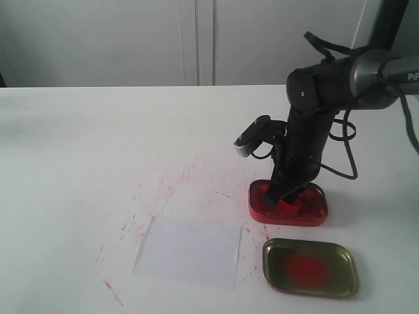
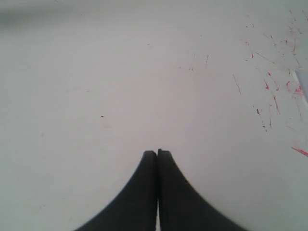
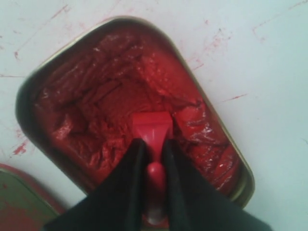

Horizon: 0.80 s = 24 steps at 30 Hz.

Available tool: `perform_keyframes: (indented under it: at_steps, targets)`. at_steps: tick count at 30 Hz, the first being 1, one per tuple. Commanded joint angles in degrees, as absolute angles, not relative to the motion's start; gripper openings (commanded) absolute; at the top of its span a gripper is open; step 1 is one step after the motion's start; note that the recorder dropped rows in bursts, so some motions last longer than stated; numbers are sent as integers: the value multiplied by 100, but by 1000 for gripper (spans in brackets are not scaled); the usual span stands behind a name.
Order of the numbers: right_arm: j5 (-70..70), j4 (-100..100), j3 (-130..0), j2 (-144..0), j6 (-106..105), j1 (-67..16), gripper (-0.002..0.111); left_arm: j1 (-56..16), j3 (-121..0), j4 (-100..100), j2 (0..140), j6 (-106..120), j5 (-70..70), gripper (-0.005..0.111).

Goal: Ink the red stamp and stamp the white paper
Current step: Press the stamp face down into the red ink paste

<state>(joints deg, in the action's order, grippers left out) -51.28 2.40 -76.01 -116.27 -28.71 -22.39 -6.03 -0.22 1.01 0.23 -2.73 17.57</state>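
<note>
My right gripper is shut on the handle of the red stamp, whose square base presses into the lumpy red paste of the red tin. From the exterior view the right gripper reaches down into the red tin, and the stamp's red block shows there by the fingers. The white paper lies flat on the table, in front and to the left of the tin. My left gripper is shut with nothing in it, over bare white tabletop.
A gold-coloured tin lid with a red smear lies just in front of the red tin, right of the paper. Red smudges mark the white tabletop around the paper. A pale wall stands behind the table.
</note>
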Motion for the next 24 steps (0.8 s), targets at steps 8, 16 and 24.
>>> perform_keyframes:
  at_steps: [8,16,24]
  targets:
    - [-5130,90,-7390,-12319,-2932,-2212,0,-588,0,149,0,-275,1751,0]
    - [-5189,90,-7481,-12234,-2777,-2212,0,-588,0,149,0,-275,1751,0]
    - [-4986,90,-7481,-11225,-2523,-2212,0,-588,0,149,0,-275,1751,0]
